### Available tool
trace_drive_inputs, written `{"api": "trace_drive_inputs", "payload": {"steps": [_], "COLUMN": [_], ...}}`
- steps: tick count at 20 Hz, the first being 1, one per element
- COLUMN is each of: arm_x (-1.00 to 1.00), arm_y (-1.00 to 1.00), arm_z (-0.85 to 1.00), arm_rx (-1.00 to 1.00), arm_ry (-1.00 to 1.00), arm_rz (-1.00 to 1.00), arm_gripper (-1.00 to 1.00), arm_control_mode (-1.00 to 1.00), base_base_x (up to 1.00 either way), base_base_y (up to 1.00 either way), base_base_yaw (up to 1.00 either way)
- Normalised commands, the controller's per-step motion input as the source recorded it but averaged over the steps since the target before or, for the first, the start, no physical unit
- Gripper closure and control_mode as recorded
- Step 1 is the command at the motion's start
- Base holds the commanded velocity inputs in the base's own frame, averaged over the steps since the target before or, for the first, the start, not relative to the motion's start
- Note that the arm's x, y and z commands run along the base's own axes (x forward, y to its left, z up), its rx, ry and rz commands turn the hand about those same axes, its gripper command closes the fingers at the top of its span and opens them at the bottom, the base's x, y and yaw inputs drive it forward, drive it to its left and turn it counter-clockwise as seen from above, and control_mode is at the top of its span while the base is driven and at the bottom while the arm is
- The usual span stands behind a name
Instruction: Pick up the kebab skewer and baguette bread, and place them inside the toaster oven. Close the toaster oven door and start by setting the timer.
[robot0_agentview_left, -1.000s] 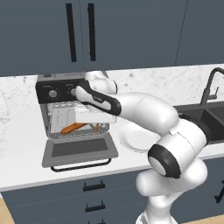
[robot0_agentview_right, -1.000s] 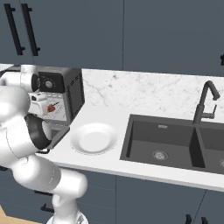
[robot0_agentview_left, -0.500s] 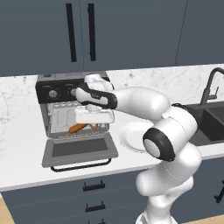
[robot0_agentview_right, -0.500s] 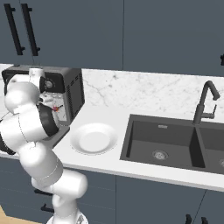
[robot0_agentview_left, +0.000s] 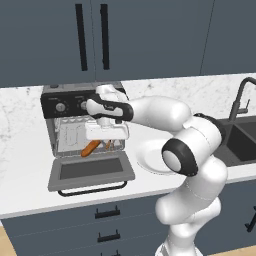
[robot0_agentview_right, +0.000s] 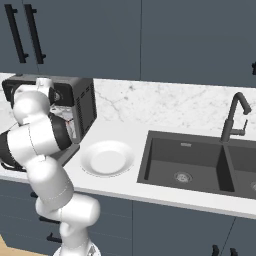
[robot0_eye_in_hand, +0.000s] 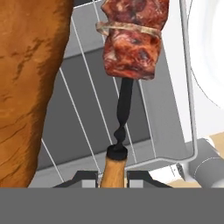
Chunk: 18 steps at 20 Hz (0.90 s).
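Note:
The toaster oven (robot0_agentview_left: 59, 96) stands on the counter with its door (robot0_agentview_left: 90, 171) dropped flat. The orange-brown baguette bread (robot0_agentview_left: 91, 148) lies on the wire rack (robot0_eye_in_hand: 83, 118) inside; in the hand view it looms large at the left (robot0_eye_in_hand: 30, 87). My gripper (robot0_eye_in_hand: 113, 177) is at the oven's mouth (robot0_agentview_left: 106, 141), shut on the wooden handle of the kebab skewer (robot0_eye_in_hand: 124, 105). The skewer's reddish meat chunks (robot0_eye_in_hand: 133, 39) reach over the rack, just right of the bread. In the right base view my arm covers the front of the oven (robot0_agentview_right: 80, 100).
A white plate (robot0_agentview_left: 150, 157) (robot0_agentview_right: 107, 157) sits on the counter right of the oven. Further right are a dark sink (robot0_agentview_right: 195, 160) and a black faucet (robot0_agentview_right: 234, 117). Dark cabinets hang above the marble backsplash.
My elbow has swung left, closer to the oven. The hand has stayed at the oven's mouth, edging slightly lower with the skewer still in its grip. The bread has shifted on the rack.

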Motion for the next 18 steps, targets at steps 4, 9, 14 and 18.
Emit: {"api": "trace_drive_inputs", "payload": {"steps": [4, 9, 14, 18], "arm_x": [0.02, 0.00, 0.00, -0.24], "arm_y": [0.00, 0.00, 0.00, 0.00], "arm_z": [-0.09, -0.01, 0.05, 0.45], "arm_rx": [0.00, -0.02, -0.02, 0.00], "arm_ry": [0.04, 0.00, 0.00, 0.00], "arm_rz": [0.00, 0.00, 0.00, 0.00], "arm_gripper": [-1.00, -1.00, -1.00, -1.00], "arm_control_mode": [-1.00, -1.00, -1.00, -1.00], "base_base_x": [0.00, 0.00, 0.00, 0.00], "base_base_y": [0.00, 0.00, 0.00, 0.00], "base_base_yaw": [0.00, 0.00, 0.00, 0.00]}}
